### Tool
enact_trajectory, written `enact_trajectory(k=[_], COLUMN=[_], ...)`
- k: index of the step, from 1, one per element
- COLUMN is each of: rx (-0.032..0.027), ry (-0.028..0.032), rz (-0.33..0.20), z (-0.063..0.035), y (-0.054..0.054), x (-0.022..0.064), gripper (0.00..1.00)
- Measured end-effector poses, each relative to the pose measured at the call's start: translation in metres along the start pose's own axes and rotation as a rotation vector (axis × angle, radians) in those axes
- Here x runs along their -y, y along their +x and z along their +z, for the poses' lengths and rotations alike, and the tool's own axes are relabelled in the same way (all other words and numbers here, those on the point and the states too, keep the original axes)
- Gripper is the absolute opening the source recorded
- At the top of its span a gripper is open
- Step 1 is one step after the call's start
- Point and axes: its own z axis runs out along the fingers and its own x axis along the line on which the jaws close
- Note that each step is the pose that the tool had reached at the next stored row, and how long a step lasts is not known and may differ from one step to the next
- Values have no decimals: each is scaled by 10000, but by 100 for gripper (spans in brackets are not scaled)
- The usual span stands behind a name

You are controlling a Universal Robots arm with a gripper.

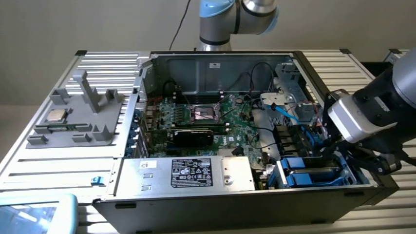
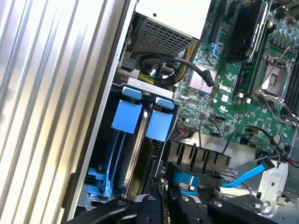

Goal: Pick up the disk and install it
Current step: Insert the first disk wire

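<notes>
Gripper low over the drive bay in the lower right of the exterior frame, with the disk seated there.

The gripper (image 1: 339, 152) (image 2: 166, 205) hangs just above the drive bay (image 1: 354, 179); it is closed, but I cannot tell whether it touches anything. The disk (image 1: 312, 175) (image 2: 140, 140) stands on edge in that bay, its blue carrier handles at the end away from the gripper. The fit is tight. The case (image 1: 227, 207) wall runs hard along the bay's outer side, the silver power supply (image 1: 188, 173) (image 2: 173, 14) sits just beside it toward the lower middle, and a black cable bundle (image 2: 173, 65) and black fan shroud (image 2: 196, 161) crowd the inner edge. Open room lies only above the bay. Outside the wall is the slatted table (image 1: 39, 165) (image 2: 46, 93). The motherboard (image 1: 221, 117) fills the centre, and the grey fixture (image 1: 78, 117) at left is well apart.
</notes>
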Motion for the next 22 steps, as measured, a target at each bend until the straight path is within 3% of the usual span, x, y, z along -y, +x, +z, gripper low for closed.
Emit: enact_trajectory(k=[2, 7, 8, 12, 13, 22], rx=[-258, -783, -922, -1585, -1710, -2534], ry=[-63, -204, -241, -421, -455, -672], rz=[2, 6, 7, 13, 15, 21], z=[3, -9, -9, -1, -1, -19], y=[-42, -157, -175, -237, -257, -419], x=[11, 42, 47, 63, 67, 71], gripper=[16, 16, 16, 16, 16, 16])
